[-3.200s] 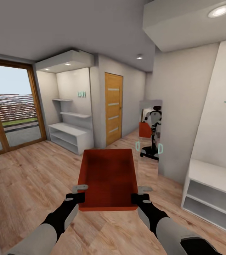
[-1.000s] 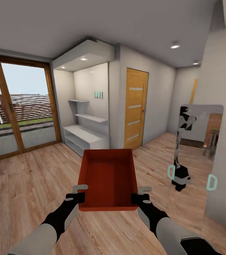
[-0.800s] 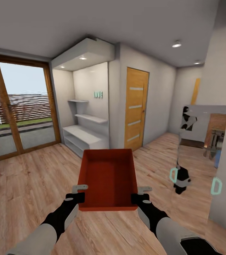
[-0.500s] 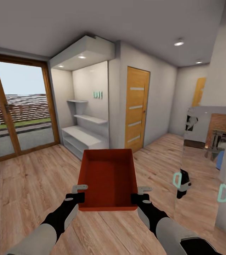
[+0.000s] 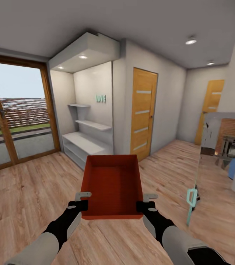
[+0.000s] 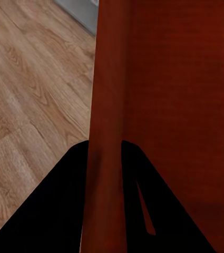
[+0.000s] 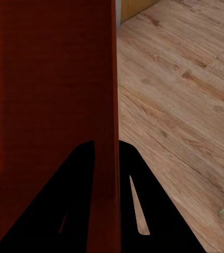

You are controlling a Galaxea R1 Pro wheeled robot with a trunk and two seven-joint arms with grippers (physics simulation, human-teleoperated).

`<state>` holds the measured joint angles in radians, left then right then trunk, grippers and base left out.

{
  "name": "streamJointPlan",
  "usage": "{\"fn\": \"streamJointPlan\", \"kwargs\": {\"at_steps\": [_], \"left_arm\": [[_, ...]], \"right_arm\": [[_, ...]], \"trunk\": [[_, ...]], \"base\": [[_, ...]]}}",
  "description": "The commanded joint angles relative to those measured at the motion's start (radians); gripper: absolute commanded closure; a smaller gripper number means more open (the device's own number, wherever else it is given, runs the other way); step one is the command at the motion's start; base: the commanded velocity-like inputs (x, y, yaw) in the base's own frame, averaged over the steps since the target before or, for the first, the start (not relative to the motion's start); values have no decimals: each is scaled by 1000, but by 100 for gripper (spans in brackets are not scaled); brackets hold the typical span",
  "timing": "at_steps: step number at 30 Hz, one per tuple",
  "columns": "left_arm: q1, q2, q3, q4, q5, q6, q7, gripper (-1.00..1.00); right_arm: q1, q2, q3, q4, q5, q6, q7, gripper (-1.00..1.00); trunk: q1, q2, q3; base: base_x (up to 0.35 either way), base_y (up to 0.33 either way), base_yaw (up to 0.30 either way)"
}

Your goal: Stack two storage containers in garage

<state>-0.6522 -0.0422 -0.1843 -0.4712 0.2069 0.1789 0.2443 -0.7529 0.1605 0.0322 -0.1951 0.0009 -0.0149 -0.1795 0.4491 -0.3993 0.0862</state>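
We are carrying one storage container (image 5: 112,186) out in front of us, level and held above the light wood plank floor (image 5: 25,191), with the left end effector (image 5: 81,200) clamped on its near left wall and the right end effector (image 5: 145,201) clamped on its near right wall. In each wrist view a wall of the bin (image 6: 159,95) (image 7: 54,89) runs between the two dark fingers, so both end effectors are closed on the container's rim. The container is open-topped and holds nothing; its red floor is bare. We judge the step in hand to be transport toward the garage, with two orange-wood doors ahead: the nearer door (image 5: 144,112) and a farther door (image 5: 209,110) down the hall. To do this well, we should keep both arms fixed relative to each other so the bin neither twists nor slips, drive smoothly, and give the mirror panel (image 5: 220,162) at our right and the white shelf unit (image 5: 86,141) wide clearance.
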Motion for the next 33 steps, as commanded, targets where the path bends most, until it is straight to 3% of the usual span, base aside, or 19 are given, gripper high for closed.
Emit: {"fn": "streamJointPlan", "kwargs": {"at_steps": [1, 18, 33], "left_arm": [[0, 2, 83, 0, 6, 7, 66, 100], [0, 2, 83, 0, 6, 7, 66, 100], [0, 2, 83, 0, 6, 7, 66, 100]], "right_arm": [[-2, -44, -32, -3, 14, -62, -32, 100], [-1, -45, -31, -3, 14, -60, -29, 100], [-1, -42, -31, -3, 14, -54, -31, 100]], "trunk": [[1, -1, 0], [1, -1, 0], [1, -1, 0]], "base": [[323, 0, 0], [323, 0, -5], [323, 0, -221]]}}
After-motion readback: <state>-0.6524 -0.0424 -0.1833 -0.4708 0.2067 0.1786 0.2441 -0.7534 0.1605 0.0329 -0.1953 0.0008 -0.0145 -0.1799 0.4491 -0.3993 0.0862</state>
